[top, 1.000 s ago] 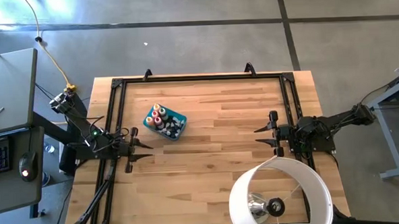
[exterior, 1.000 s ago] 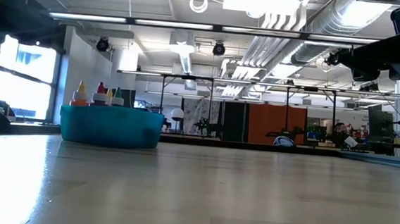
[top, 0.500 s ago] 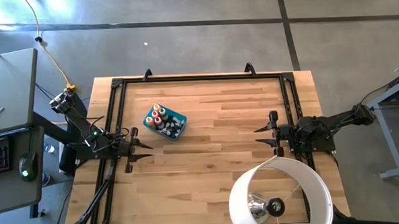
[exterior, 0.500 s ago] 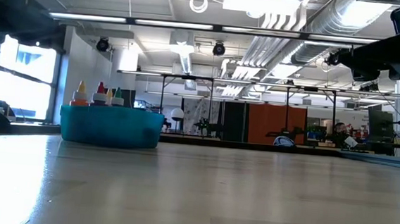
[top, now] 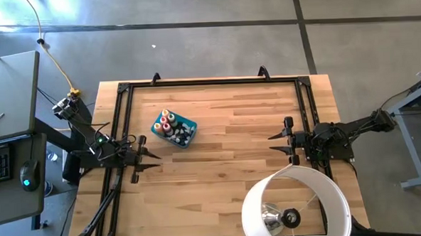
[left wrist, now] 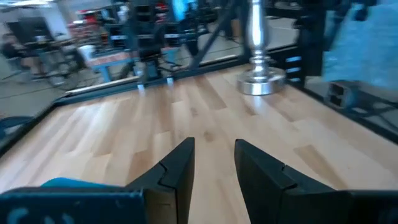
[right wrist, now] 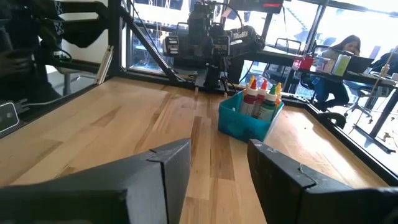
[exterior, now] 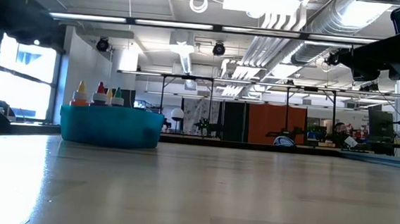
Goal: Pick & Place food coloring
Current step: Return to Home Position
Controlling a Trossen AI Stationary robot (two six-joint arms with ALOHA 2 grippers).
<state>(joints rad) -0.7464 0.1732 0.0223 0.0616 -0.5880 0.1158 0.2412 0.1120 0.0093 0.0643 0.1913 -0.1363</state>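
Several food coloring bottles [top: 170, 126] with coloured caps stand upright inside a teal bin [top: 188, 124] on the left part of the table; their tips [exterior: 99, 92] show above the bin's wall [exterior: 111, 125], and the right wrist view shows them [right wrist: 260, 96] too. My left gripper [top: 156, 159] waits at the table's left edge, a little nearer than the bin, open, with nothing between its fingers [left wrist: 214, 152]. My right gripper [top: 273, 142] waits at the right edge, open and holding nothing [right wrist: 219, 149].
A lamp with a white round shade [top: 296, 205] stands at the near right; its metal base [left wrist: 261, 79] shows in the left wrist view. A black frame [top: 209, 82] runs along the table's edges. Bare wood lies between the two grippers.
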